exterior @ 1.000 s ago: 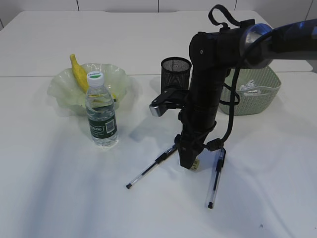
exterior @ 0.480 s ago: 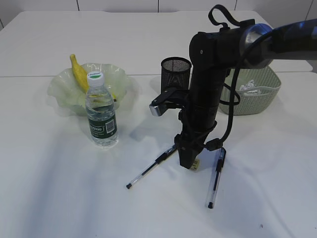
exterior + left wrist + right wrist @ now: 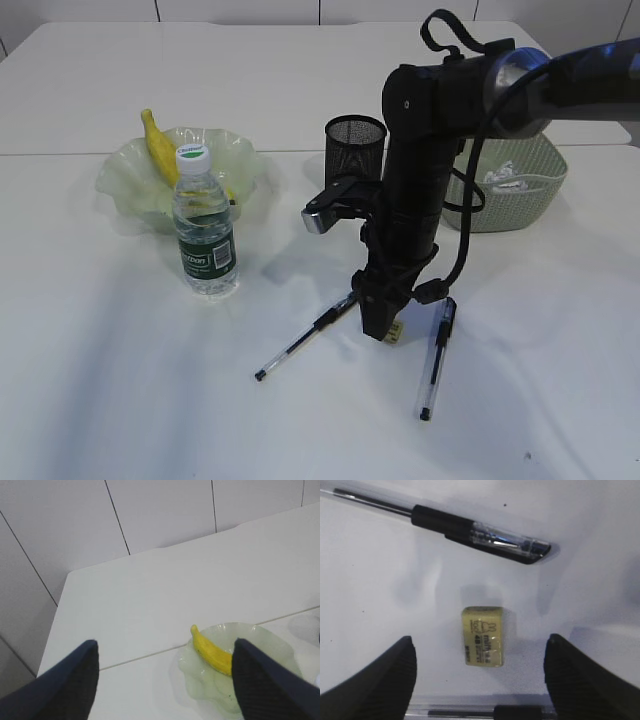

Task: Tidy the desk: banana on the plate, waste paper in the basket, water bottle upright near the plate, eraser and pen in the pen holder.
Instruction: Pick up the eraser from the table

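Our right hand [image 3: 479, 655] hangs low over the white bench [image 3: 120, 400], its two dark fingers [image 3: 390, 672] spread wide and holding nothing. Between them, lying flat on the bench, is the yellowish eraser [image 3: 482, 635]; neither finger touches it. Just beyond the eraser in the right wrist view lies a black pen [image 3: 470, 530], and a second pen [image 3: 470, 713] shows at the bottom edge, on the eraser's other side. In the exterior view the eraser [image 3: 395, 333] peeks out from under the hand, with one pen [image 3: 308, 341] slanting off to its left and the second pen [image 3: 436, 358] to its right.

Behind the eraser stands the black mesh pen holder [image 3: 355, 146], upright. Further right of the eraser sits the pale green basket [image 3: 520, 190], with what we take to be crumpled paper [image 3: 503, 177] inside, though it is small and partly hidden by the arm.

Well to the left of the eraser the water bottle [image 3: 204, 222] stands upright, just in front of the pale green plate [image 3: 130, 180], and the banana [image 3: 160, 146] lies in that plate.

Our left hand [image 3: 165, 680] is raised above the bench, well off from the eraser, fingers apart and empty, looking down on the plate and banana.
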Robot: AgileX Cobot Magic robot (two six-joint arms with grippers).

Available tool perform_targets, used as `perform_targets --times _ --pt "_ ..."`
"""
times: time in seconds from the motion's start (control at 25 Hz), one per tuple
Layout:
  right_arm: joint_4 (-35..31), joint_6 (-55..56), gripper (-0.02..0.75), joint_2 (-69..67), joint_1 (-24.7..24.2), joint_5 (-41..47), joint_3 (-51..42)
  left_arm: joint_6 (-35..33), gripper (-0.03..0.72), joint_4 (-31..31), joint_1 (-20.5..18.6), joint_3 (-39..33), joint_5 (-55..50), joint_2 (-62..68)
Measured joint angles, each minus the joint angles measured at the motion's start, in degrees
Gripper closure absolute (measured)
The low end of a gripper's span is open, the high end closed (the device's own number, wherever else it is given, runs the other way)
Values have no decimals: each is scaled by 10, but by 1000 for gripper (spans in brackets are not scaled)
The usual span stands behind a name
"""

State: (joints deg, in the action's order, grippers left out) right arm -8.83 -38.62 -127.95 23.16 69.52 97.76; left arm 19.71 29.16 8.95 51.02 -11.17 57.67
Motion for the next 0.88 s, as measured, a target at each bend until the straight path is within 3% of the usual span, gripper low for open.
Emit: perform_targets --times 0.88 --pt "1 11 151 -18 0 -1 1 0 99 0 0 0 0 0"
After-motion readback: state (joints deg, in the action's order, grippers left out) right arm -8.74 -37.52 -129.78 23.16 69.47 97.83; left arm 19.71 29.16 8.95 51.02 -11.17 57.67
